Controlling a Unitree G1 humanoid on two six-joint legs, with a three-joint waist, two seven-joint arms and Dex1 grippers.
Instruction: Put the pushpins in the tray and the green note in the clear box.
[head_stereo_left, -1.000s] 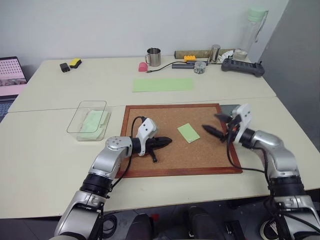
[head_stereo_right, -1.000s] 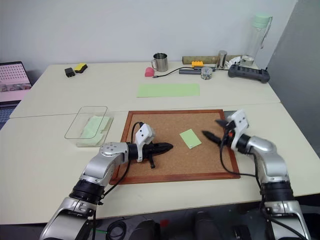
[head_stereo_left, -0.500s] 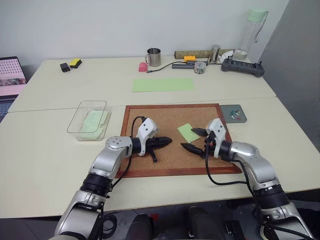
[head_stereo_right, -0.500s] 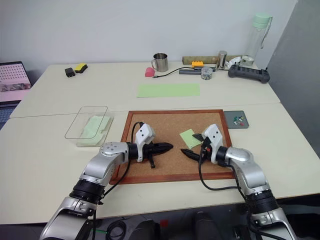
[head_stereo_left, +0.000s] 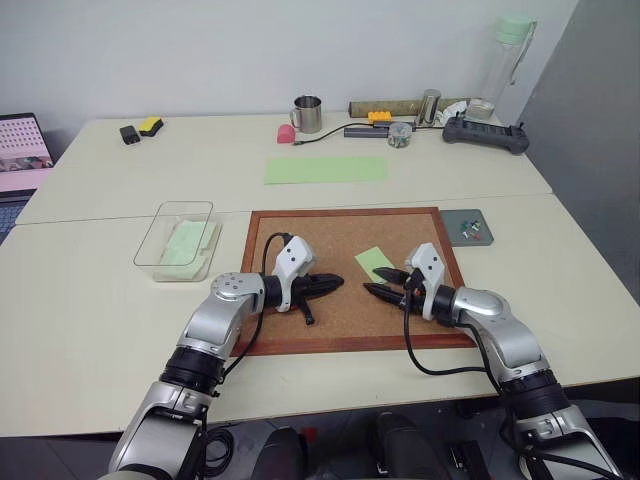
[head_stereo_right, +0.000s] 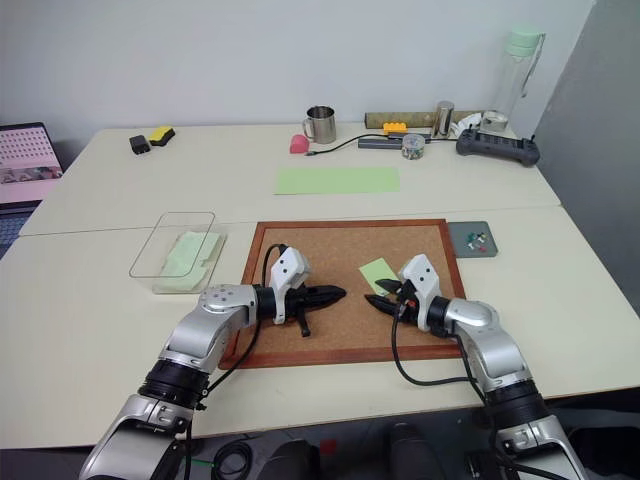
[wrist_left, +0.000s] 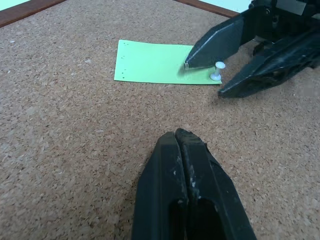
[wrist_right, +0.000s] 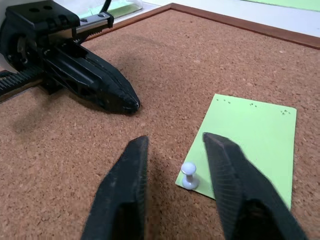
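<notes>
The green note (head_stereo_left: 375, 263) lies on the cork board (head_stereo_left: 330, 235), with a white pushpin (wrist_right: 189, 175) standing in its near corner. My right gripper (head_stereo_left: 376, 281) is low over the board, open, with one finger on each side of that pin and a gap left on both sides. My left gripper (head_stereo_left: 335, 282) is held shut above the cork, its tip pointing at the note from the left, holding nothing. The small grey tray (head_stereo_left: 455, 220) sits right of the board with a few coloured pushpins in it. The clear box (head_stereo_left: 185, 205) stands left of the board with pale green paper inside.
A long pale green sheet (head_stereo_left: 325, 169) lies behind the board. Along the far table edge stand a metal mug (head_stereo_left: 307, 113), a pink object (head_stereo_left: 285, 132), a power strip (head_stereo_left: 368, 129), a tall bottle (head_stereo_left: 505, 60) and a black controller (head_stereo_left: 486, 133). A laptop (head_stereo_left: 22, 150) sits far left.
My right gripper swung left and down from the board's right edge to the note's near corner, and its fingers narrowed around the white pin. The left gripper stayed still.
</notes>
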